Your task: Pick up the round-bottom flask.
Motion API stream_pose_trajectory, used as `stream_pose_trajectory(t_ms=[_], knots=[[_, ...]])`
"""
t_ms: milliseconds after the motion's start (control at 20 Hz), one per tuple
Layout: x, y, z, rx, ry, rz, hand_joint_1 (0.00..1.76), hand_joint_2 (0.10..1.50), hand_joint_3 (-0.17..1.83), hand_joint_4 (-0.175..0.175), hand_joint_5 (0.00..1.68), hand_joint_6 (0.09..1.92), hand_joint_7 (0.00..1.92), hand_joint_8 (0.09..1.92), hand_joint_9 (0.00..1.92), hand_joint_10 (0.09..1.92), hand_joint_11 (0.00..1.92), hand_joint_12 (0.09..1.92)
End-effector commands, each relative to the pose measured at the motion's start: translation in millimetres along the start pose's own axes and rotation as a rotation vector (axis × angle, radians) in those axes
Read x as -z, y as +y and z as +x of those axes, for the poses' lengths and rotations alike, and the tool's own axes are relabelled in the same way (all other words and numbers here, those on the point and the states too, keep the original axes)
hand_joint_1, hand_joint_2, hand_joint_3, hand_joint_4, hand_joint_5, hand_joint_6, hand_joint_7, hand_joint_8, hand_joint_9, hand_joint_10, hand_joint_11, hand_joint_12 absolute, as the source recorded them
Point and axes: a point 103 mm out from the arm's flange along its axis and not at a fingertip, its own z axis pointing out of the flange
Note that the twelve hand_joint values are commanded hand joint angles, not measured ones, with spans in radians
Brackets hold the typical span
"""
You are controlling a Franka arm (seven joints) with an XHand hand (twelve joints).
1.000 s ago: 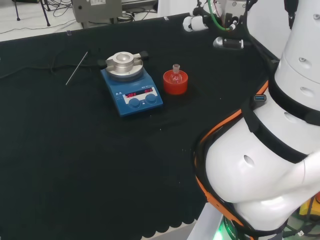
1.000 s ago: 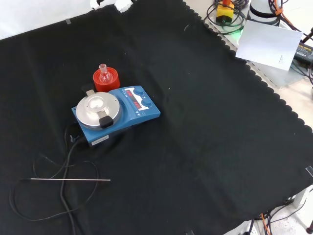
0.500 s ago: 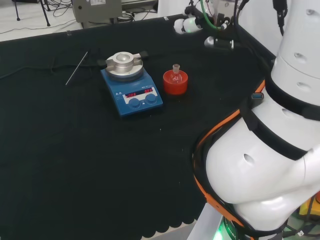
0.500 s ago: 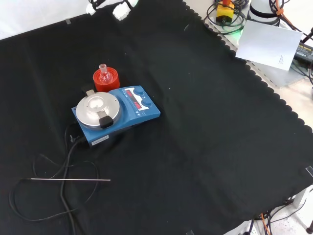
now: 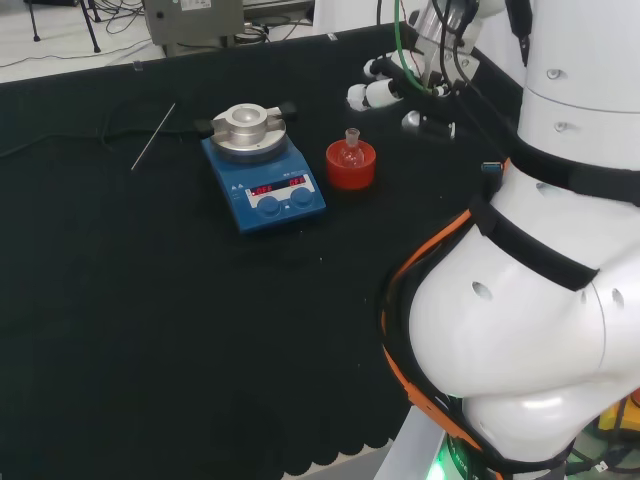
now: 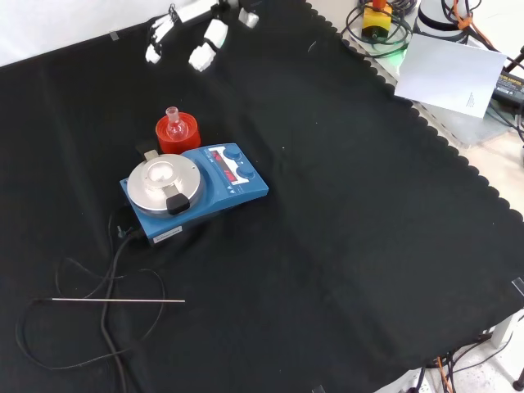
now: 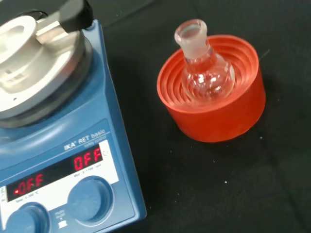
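One small round-bottom flask [image 7: 204, 73] is what I am after, and I see it sitting neck-up in the bowl of a red ribbed stand [image 7: 214, 104]; I take it that the stand is there because a round belly would roll on flat cloth, and the ribs keep it centred and upright so the neck is offered to a grasp from above. The stand rests on the black counter [image 6: 352, 246] just beside the blue hotplate stirrer [image 6: 196, 192], apart from it by a narrow strip of cloth in the wrist view; in the front view the stand is at about 12 o'clock from the stirrer's metal top plate [image 6: 161, 182]. A thin metal rod [image 6: 115, 301] and a black cable [image 6: 106, 327] lie well apart at 7 o'clock from the stirrer and should not matter. My robot hand [image 6: 205, 45] is in the air with its fingers spread and straight, holding nothing. In the front view the flask lies at roughly 7 o'clock from the robot hand, near but not touching; in the head view the flask [image 5: 351, 150] is at about 8 o'clock from the robot hand [image 5: 385, 92]. I judge the approach is under way and the grasp not yet begun; the neck looks the likeliest place to pinch, since the belly sits low in the stand.
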Motion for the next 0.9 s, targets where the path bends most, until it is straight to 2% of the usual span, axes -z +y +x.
stream_pose_trajectory(t_ms=[50, 350, 600, 850, 900], knots=[[-19.9, 21.3, -5.8, 0.017, 0.022, -0.023, 0.61, 0.89, 0.39, -0.013, 0.4, 0.09, 0.22, 0.56, 0.3, 0.6, 0.0, 1.26], [-36.3, 29.1, -13.5, 0.009, 0.022, -0.049, 0.68, 0.81, 0.4, -0.015, 0.42, 0.09, 0.21, 0.56, 0.3, 0.6, 0.0, 1.26], [-49.8, 36.0, -19.3, 0.004, 0.028, -0.049, 0.76, 0.72, 0.48, -0.017, 0.45, 0.09, 0.21, 0.56, 0.29, 0.6, 0.0, 1.25], [-61.1, 42.5, -24.4, 0.004, 0.046, -0.061, 0.78, 0.7, 0.52, -0.016, 0.49, 0.09, 0.21, 0.56, 0.29, 0.6, 0.0, 1.25], [-64.7, 42.3, -18.7, 0.006, 0.033, -0.066, 0.78, 0.7, 0.52, -0.016, 0.5, 0.09, 0.21, 0.56, 0.29, 0.61, 0.0, 1.25]])
